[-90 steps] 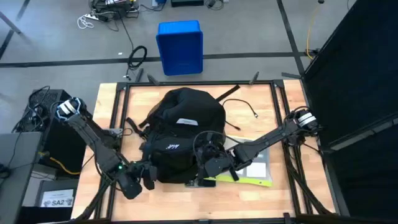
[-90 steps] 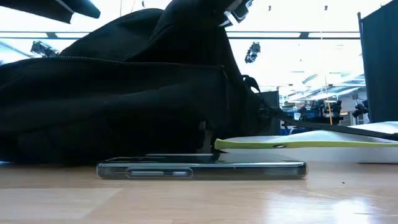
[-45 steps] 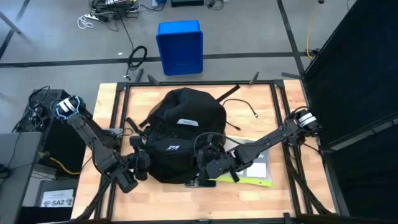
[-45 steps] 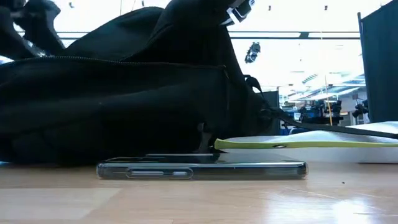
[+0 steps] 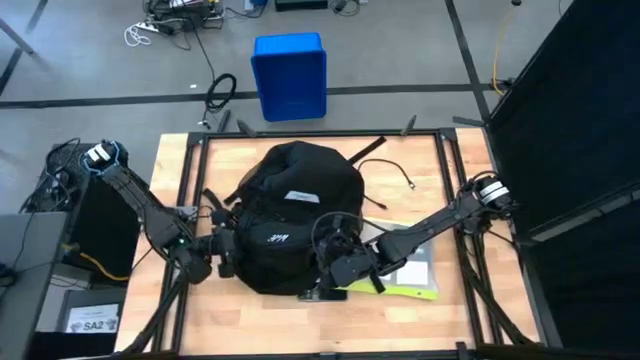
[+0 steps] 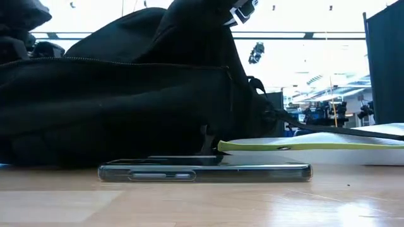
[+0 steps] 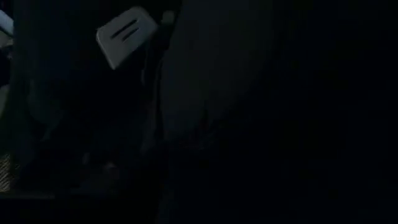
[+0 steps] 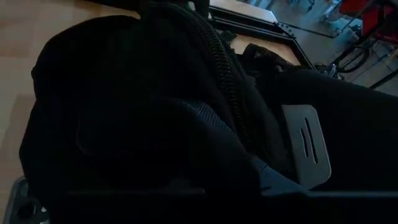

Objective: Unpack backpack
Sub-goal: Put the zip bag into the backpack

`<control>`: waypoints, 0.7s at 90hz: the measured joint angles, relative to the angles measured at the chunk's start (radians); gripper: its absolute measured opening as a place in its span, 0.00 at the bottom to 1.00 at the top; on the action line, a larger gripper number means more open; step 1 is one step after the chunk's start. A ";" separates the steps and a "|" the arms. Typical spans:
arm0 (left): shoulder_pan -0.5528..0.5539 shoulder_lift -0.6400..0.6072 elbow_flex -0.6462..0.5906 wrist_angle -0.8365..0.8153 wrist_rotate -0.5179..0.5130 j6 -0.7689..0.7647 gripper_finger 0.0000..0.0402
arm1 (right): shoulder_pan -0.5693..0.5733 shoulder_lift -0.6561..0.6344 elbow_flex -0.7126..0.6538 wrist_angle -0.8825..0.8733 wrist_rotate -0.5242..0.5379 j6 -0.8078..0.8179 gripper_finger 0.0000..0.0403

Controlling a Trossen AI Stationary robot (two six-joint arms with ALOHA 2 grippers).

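**Both grippers at the backpack's near edge; items already out**

Left gripper [image 5: 222, 255] sits left of centre in the high view, pressed against the left flank of the backpack [image 5: 295, 215]. I cannot tell whether its fingers are apart or together; the left wrist view is nearly black, showing only a white label [image 7: 126, 35].

Right gripper [image 5: 335, 262] is at lower centre, against the backpack's near right side. Its finger state is equally unreadable.

The backpack lies in the middle of the table [image 5: 450, 310]. A phone [image 6: 205, 171] lies flat just in front of it in the low view. A yellow-green folder [image 5: 405, 290] rests to the right.

Judgement: the opening needs spreading. I would have the left gripper pinch fabric beside the zipper [image 8: 225, 84] and hold firm while the right reaches inside. Lift slowly, or the bag drags over the phone.
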 joint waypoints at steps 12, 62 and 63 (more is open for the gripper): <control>0.045 0.017 -0.036 0.093 0.028 0.050 0.68 | -0.004 0.000 0.000 0.000 -0.011 0.001 0.00; 0.160 0.101 -0.042 0.224 0.164 0.148 0.03 | -0.006 0.000 0.000 -0.030 0.020 0.002 0.01; 0.160 0.101 -0.042 0.230 0.167 0.148 0.03 | -0.006 0.000 0.000 -0.034 0.023 0.003 0.01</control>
